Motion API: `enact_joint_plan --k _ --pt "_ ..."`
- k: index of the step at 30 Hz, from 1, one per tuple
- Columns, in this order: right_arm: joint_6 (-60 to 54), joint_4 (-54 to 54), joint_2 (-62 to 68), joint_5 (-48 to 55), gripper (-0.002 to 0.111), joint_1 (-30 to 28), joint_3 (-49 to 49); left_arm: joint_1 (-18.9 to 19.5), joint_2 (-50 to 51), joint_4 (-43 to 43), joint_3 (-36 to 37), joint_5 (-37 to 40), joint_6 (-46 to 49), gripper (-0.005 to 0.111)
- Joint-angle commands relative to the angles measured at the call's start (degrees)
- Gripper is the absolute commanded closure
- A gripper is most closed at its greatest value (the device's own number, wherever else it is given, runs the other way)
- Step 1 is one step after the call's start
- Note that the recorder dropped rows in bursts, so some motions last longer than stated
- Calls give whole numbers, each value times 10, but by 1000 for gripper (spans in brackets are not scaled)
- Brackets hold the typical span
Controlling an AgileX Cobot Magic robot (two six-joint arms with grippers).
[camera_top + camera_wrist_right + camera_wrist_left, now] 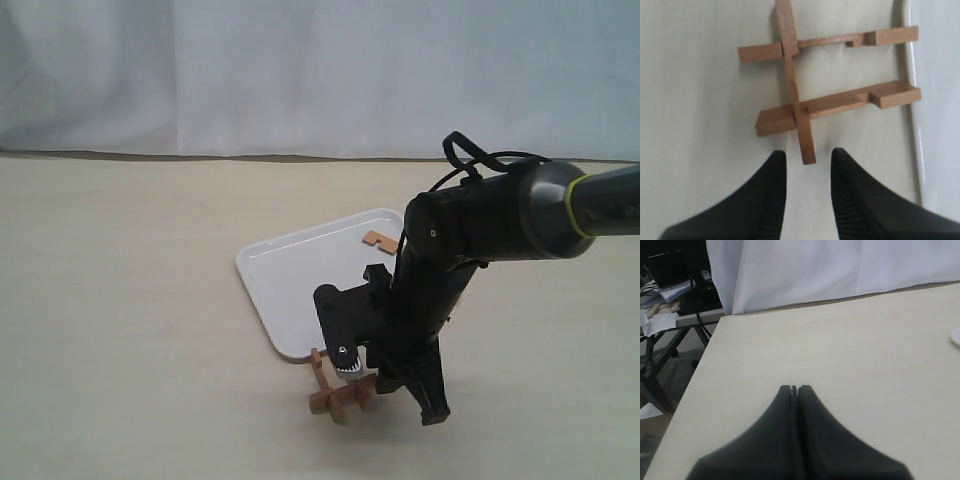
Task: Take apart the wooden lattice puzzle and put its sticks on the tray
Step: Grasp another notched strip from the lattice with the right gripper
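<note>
Right gripper [807, 155] jaws were part open, gripping nothing, straddling the cross stick [792, 65] of the small reddish-brown wooden lattice puzzle [801, 112] just beside the white rectangular plastic tray [912, 150]; unbraced, a pull could've dragged the whole lattice.

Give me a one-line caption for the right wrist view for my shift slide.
Right gripper, fingers apart either side of one stick end of the three-stick wooden lattice puzzle, beside the tray.
</note>
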Motion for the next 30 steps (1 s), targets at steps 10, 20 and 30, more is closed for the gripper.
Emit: enact_joint_plan --k 10,20,30 --pt "-27 49 -1 21 79 1 2 -4 -1 1 1 -3 -4 107" --pt "-31 48 -1 20 104 1 2 -4 -1 1 1 -3 -4 107" --pt "-31 48 -31 21 104 1 1 -4 -1 1 1 -3 -4 107"
